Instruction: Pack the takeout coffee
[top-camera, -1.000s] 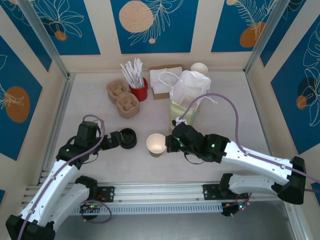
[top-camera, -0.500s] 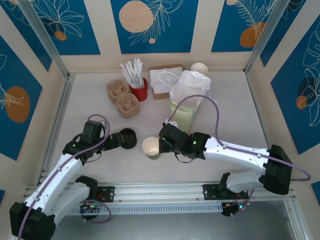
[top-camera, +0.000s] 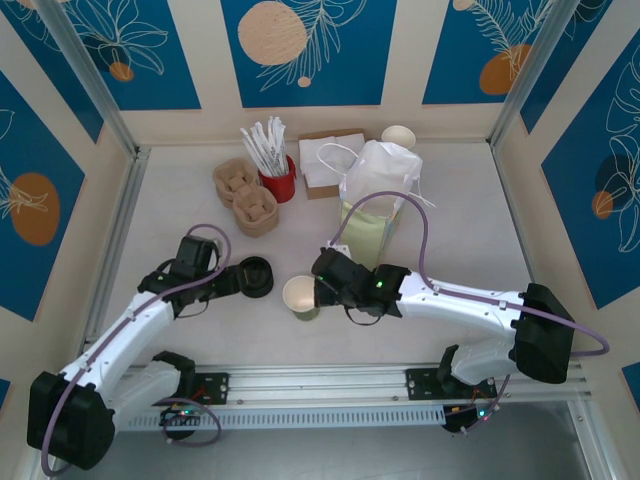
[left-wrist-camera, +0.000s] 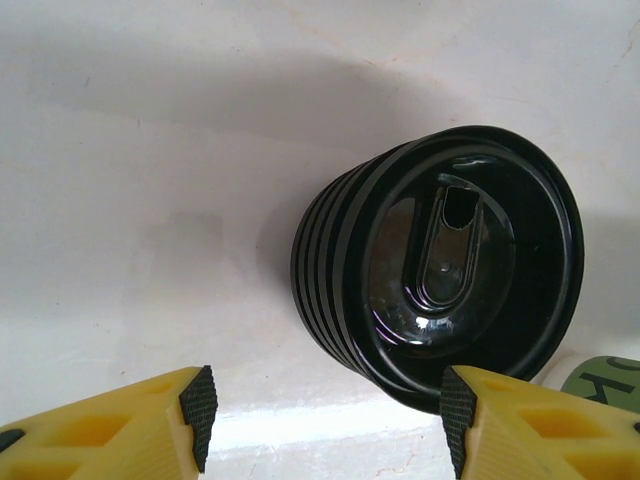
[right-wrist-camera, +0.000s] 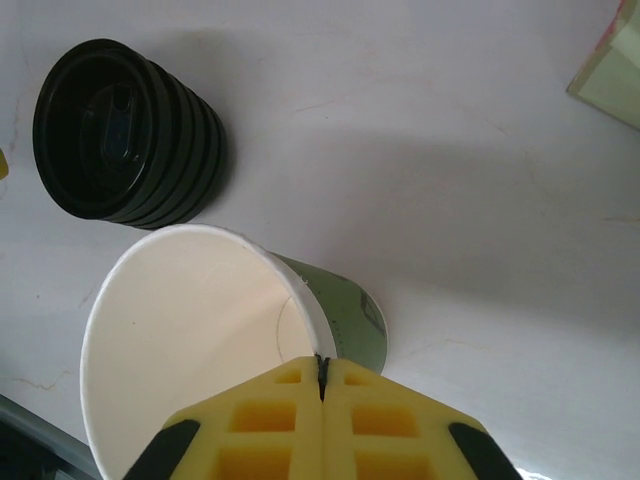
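The takeout coffee cup (top-camera: 300, 297) stands on the table with olive-green sides (right-wrist-camera: 352, 312) and an open top, white inside. My right gripper (top-camera: 322, 291) (right-wrist-camera: 321, 366) is shut on its rim, pinching the wall at the cup's right side. Just left of the cup lies a stack of black lids (top-camera: 255, 277) (left-wrist-camera: 440, 270) (right-wrist-camera: 125, 130). My left gripper (top-camera: 230, 282) (left-wrist-camera: 326, 420) is open at the stack's left side. Its right fingertip (left-wrist-camera: 458, 415) sits against the top lid's rim, and its left fingertip (left-wrist-camera: 198, 410) stands apart. A pale green paper bag (top-camera: 368, 235) stands behind the right arm.
Behind are two brown cup carriers (top-camera: 245, 197), a red cup of white stirrers (top-camera: 277, 165), a box of napkins (top-camera: 325, 160) and a white cup (top-camera: 398, 135). A metal rail (top-camera: 120, 235) lines the table's left side. The bag's corner (right-wrist-camera: 610, 60) lies behind and a little right of the cup.
My right gripper has carried the cup left, closer to the lid stack. My left gripper has moved in on the stack and its jaws have narrowed.
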